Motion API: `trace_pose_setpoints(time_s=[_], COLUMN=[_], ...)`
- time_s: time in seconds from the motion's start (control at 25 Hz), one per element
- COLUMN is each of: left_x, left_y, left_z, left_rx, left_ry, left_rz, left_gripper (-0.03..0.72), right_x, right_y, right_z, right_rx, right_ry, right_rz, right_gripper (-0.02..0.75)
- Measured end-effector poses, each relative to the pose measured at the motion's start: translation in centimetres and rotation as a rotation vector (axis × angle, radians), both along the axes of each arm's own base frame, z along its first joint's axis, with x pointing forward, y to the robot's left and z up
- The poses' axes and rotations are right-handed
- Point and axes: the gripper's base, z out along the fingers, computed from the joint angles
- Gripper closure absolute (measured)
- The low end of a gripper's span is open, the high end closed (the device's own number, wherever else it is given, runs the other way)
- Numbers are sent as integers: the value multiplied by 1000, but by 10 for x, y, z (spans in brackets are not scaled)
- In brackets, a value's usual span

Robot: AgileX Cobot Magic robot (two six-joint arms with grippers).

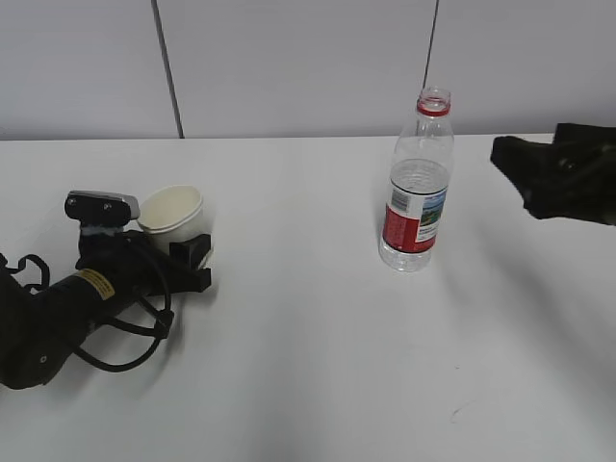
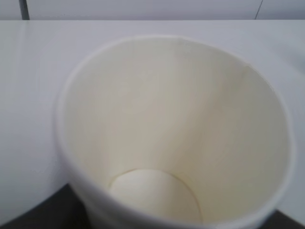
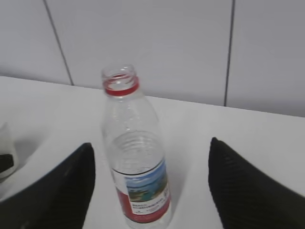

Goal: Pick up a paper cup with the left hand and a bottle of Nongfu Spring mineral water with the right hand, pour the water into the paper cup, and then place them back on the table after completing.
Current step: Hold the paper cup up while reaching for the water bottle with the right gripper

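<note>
A white paper cup [image 1: 171, 208] stands at the left of the white table [image 1: 308, 366]. My left gripper [image 1: 181, 239], on the arm with the yellow sticker, has its jaws against the cup's sides. In the left wrist view the empty cup [image 2: 176, 119] fills the frame, with dark fingers [image 2: 28, 214] at the bottom corners. The Nongfu Spring bottle [image 1: 417, 192], uncapped with a red neck ring and red label, stands upright and holds clear water [image 1: 419, 188]. My right gripper [image 1: 512, 156] is open to its right, apart from it. In the right wrist view the bottle [image 3: 136, 162] stands ahead of the wide-open right gripper [image 3: 151, 157].
A grey panelled wall [image 1: 308, 58] runs along the table's far edge. The left arm's cables [image 1: 125, 337] loop on the table near the front left. The cup's edge shows at the left of the right wrist view [image 3: 5, 152].
</note>
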Motion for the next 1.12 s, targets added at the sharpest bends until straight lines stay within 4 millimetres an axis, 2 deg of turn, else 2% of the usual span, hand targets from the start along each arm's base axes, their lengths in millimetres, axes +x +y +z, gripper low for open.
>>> trace_pose_setpoints(time_s=[0.52, 0.92, 1.04, 1.12], left_x=[0, 1, 1, 2], left_y=[0, 2, 3, 3], left_z=[0, 0, 0, 0], left_rx=[0, -4, -6, -8], left_ry=[0, 0, 1, 0], left_rz=[3, 22, 40, 46], left_gripper=[301, 301, 301, 301], right_x=[26, 35, 36, 37], right_y=[15, 15, 14, 13], right_z=[-49, -67, -72, -73], right_rx=[56, 100, 108, 114], right_ry=[20, 44, 58, 63], right_rz=[127, 111, 97, 84], right_gripper=[192, 283, 272, 216])
